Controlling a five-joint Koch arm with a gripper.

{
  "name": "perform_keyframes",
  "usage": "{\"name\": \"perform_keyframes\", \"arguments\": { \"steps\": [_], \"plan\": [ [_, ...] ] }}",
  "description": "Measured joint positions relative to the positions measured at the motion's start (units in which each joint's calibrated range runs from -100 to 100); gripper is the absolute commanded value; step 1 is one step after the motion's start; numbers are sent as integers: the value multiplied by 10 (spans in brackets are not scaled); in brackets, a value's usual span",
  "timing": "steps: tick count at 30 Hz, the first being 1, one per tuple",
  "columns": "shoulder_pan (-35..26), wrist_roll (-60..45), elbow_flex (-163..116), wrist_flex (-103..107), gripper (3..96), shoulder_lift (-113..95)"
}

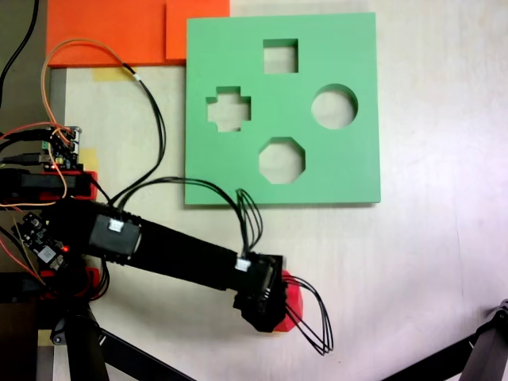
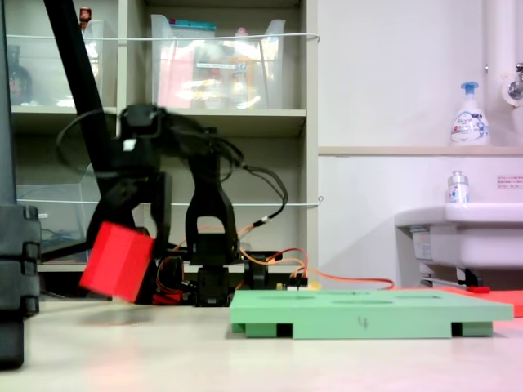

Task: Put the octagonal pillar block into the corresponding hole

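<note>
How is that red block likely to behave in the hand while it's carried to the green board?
The red block is off the table and tilted in the hand, so it may pivot in the grip. It looks like rigid, smooth plastic, probably slipping rather than squashing. Its flat faces suggest it won't roll once set on the green board.

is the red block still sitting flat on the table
No, in the second exterior view the octagonal pillar block hangs tilted in the hand, clear of the table.
</note>
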State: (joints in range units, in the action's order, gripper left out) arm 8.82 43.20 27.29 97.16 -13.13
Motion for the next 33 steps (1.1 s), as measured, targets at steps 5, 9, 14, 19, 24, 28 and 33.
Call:
{"name": "perform_keyframes", "arguments": {
  "steps": [5,9,14,19,24,28,33],
  "plan": [
    [-50,48,0,4,325,-119],
    [-101,85,0,10,326,-150],
    [-156,131,0,10,325,-142],
    [-190,158,20,10,325,-73],
    [-212,181,81,13,325,-16],
    [-229,193,97,13,325,15],
    [-244,211,97,13,326,37]
  ]
}}
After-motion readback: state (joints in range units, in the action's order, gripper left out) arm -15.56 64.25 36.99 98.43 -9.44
